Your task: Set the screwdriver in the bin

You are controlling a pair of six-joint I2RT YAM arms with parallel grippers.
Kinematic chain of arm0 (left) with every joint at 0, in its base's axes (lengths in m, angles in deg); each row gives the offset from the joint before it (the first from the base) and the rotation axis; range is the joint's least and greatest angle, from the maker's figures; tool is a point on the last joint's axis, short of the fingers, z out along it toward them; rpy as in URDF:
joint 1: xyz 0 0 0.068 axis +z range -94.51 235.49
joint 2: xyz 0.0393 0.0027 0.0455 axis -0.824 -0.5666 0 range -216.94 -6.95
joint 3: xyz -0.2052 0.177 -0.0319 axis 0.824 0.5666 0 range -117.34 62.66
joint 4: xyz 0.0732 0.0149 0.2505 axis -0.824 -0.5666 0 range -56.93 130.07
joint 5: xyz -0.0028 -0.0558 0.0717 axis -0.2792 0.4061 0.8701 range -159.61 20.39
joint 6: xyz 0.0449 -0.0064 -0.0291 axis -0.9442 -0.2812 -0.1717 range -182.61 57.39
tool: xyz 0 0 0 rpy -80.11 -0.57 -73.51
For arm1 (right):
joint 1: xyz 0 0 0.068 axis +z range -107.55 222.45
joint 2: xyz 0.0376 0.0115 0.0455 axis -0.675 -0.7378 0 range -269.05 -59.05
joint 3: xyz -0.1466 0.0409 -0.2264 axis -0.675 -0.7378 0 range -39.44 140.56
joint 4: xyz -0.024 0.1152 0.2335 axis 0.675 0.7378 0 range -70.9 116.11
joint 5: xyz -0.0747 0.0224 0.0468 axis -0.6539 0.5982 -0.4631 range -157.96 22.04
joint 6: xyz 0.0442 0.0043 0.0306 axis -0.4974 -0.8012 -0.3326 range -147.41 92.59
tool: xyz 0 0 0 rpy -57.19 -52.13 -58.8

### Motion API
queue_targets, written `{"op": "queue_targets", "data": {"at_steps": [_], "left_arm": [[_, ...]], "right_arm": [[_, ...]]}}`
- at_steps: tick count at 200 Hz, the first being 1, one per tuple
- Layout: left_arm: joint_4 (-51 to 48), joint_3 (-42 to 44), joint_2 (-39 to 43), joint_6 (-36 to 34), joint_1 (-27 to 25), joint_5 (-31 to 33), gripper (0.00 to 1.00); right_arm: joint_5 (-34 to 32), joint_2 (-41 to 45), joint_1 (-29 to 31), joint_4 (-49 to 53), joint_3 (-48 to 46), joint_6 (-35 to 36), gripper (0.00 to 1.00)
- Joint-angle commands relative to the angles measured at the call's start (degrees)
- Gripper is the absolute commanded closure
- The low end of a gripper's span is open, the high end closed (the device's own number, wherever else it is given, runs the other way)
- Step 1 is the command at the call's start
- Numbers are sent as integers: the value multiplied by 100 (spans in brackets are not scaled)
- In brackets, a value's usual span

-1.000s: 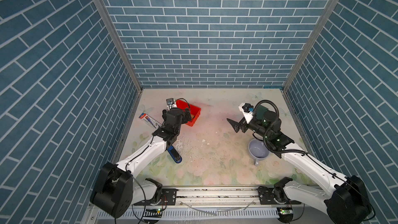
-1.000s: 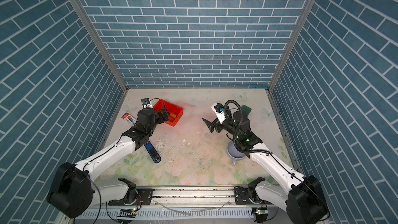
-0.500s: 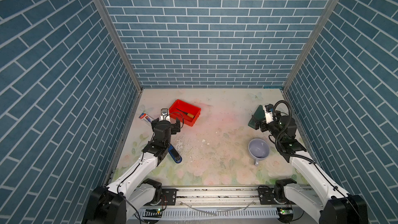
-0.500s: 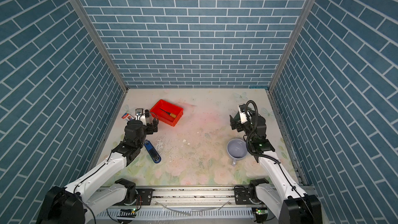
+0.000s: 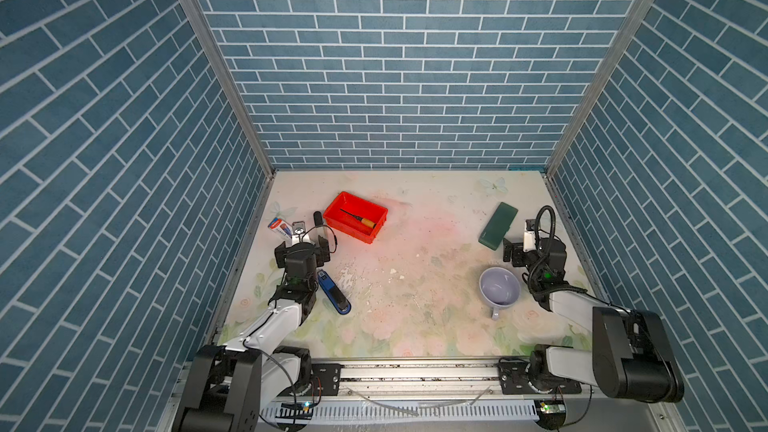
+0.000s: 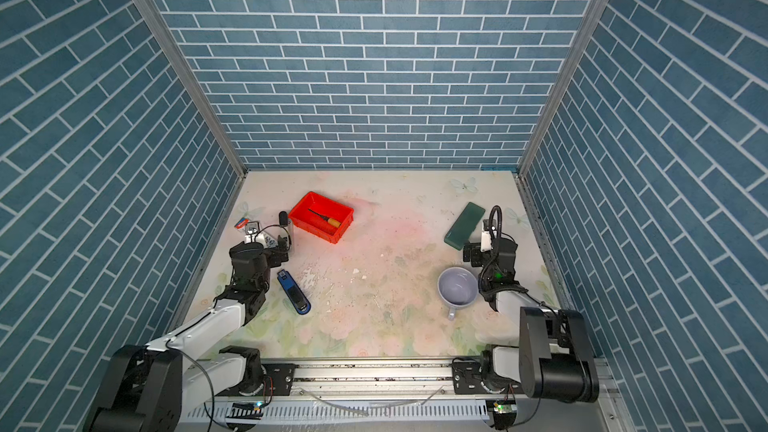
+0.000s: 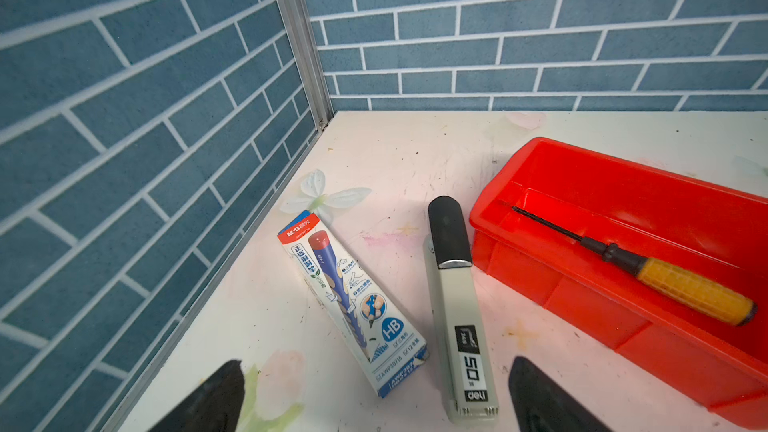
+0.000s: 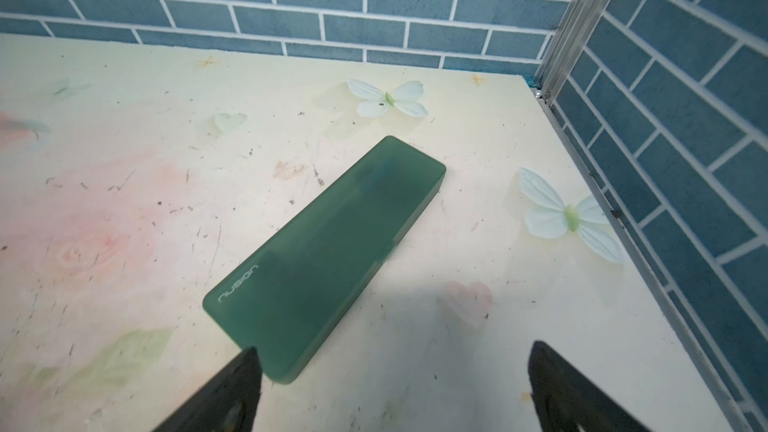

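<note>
The screwdriver, yellow-orange handle and thin black shaft, lies flat inside the red bin at the back left of the table. My left gripper hovers open and empty in front of the bin, to its left, apart from it. My right gripper is open and empty on the right side, just short of the green box's near end.
A grey stapler with a black-tipped handle and a pencil box lie ahead of the left gripper. A blue stapler lies beside the left arm. A green box and a lavender mug sit right. Brick walls enclose three sides.
The left gripper has drawn back from over the bin toward the front left, uncovering the screwdriver inside. The right arm has swung back from the middle to the right side.
</note>
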Motion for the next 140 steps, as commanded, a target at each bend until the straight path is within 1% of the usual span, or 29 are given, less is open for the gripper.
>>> {"op": "queue_targets", "data": {"at_steps": [1, 37, 48, 58, 63, 69, 110, 117, 140], "left_arm": [[817, 64, -343, -9, 141, -204, 0], [1337, -23, -970, -290, 205, -430, 0], [1180, -137, -1022, -314, 247, -581, 0], [1492, -117, -1163, -434, 268, -698, 0], [1635, -116, -1253, -468, 289, -743, 0], [1530, -173, -1327, -395, 343, -812, 0], [1965, -342, -2184, -436, 409, -1041, 0], [1955, -323, -2177, -461, 402, -1131, 0], [1964, -312, -2186, -460, 399, -1146, 0]], "right_arm": [[289, -273, -94, -900, -114, -250, 1], [445, -820, -160, -1670, -275, -270, 1], [476, -977, -169, -1853, -302, -275, 1], [491, -1127, -178, -2015, -312, -299, 1], [487, -1118, -187, -1963, -299, -305, 1], [481, -1063, -207, -1780, -250, -305, 1], [557, -1081, -246, -1560, -105, -323, 1], [574, -1108, -248, -1571, -94, -334, 1], [532, -1113, -248, -1263, 60, -340, 1]]}}
